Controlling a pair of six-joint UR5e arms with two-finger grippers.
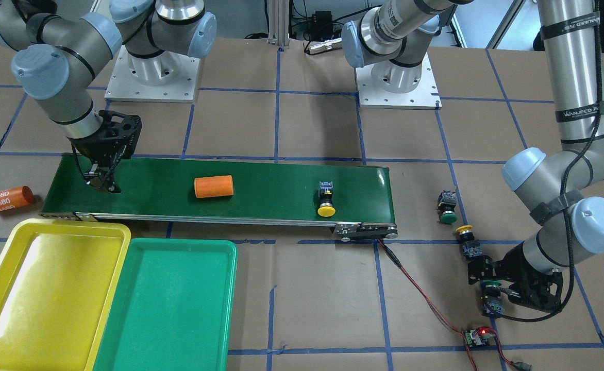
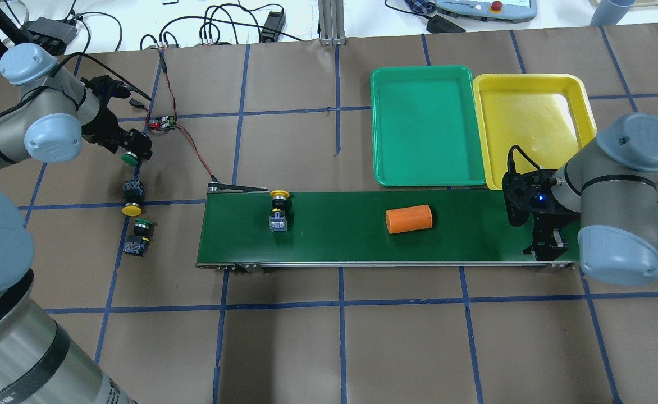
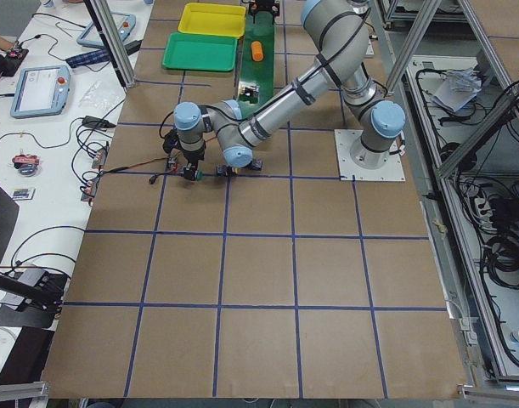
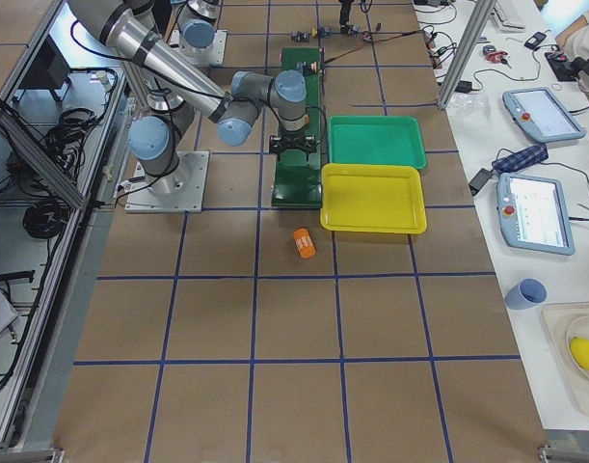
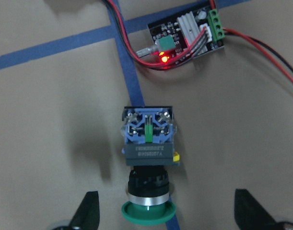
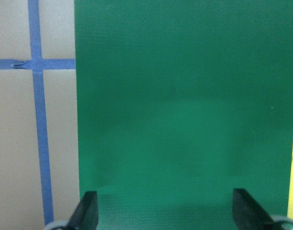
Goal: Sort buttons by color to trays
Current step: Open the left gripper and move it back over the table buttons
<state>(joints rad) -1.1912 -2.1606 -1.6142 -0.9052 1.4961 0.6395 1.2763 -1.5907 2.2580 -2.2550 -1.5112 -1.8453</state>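
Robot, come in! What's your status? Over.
Left gripper open, at green button. Right gripper open, empty, above belt. Green tray, yellow tray empty. Orange cylinder on belt with yellow button.

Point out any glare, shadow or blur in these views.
Front-facing view: a white glare patch on the yellow tray. Left wrist view: the green button is sharp and throws a soft shadow to its left on the paper. Right wrist view: the belt reads as flat, nearly featureless green.
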